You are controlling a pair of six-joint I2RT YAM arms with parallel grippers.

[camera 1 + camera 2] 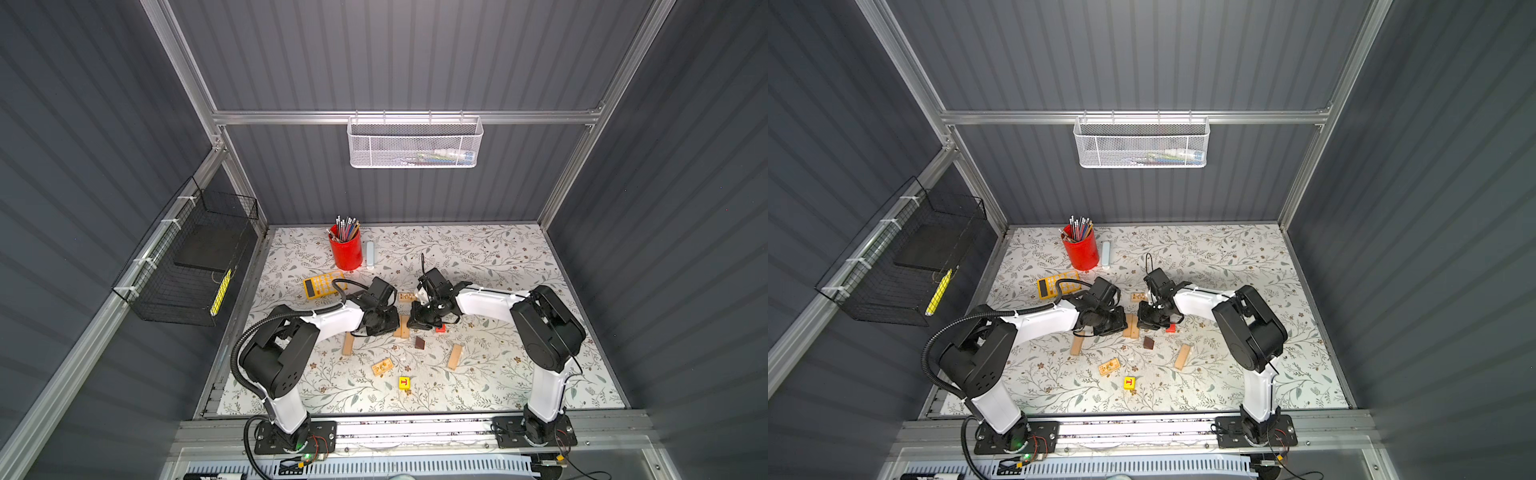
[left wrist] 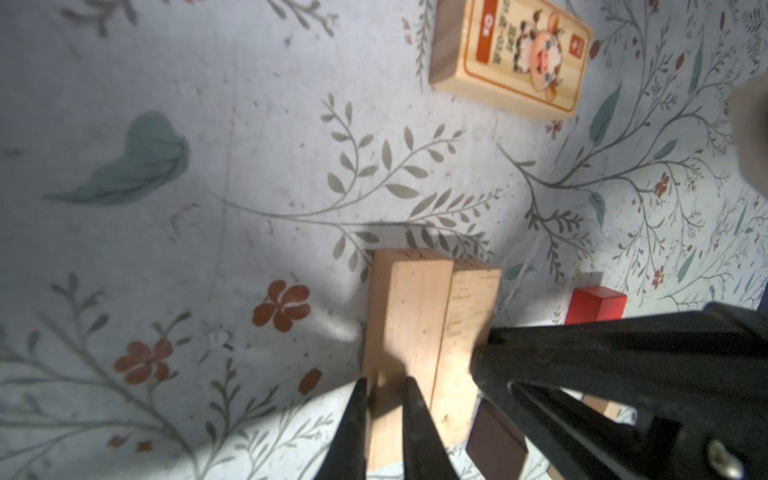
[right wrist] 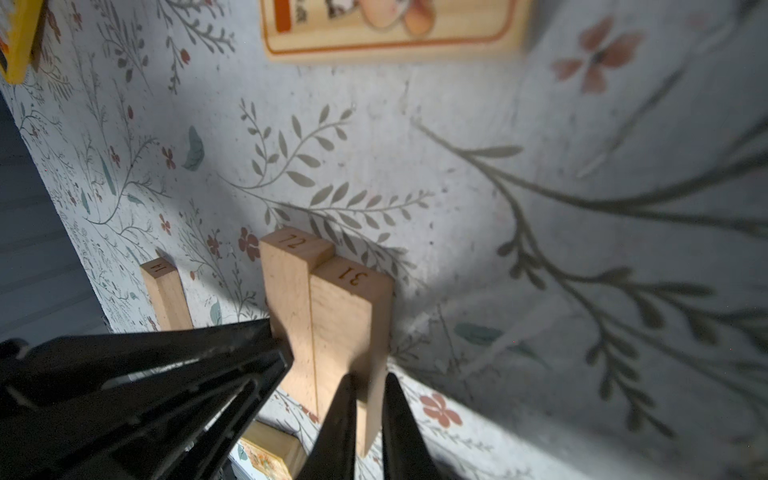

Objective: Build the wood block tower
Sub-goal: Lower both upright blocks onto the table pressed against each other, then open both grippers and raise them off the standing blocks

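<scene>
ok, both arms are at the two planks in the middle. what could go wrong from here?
1. Uneven base: plank 72 sticks out past plank 31 at one end, so later layers may sit badly.
2. The left fingers and right fingers work close together from opposite sides. A push could skew the pair or make the arms collide.
3. The red cube and brown wedge lie right beside the planks and may get knocked.

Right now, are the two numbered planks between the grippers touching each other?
Touching. The right wrist view shows the plank marked 72 and the plank marked 31 flush along their long sides, no gap; the left wrist view agrees.
</scene>
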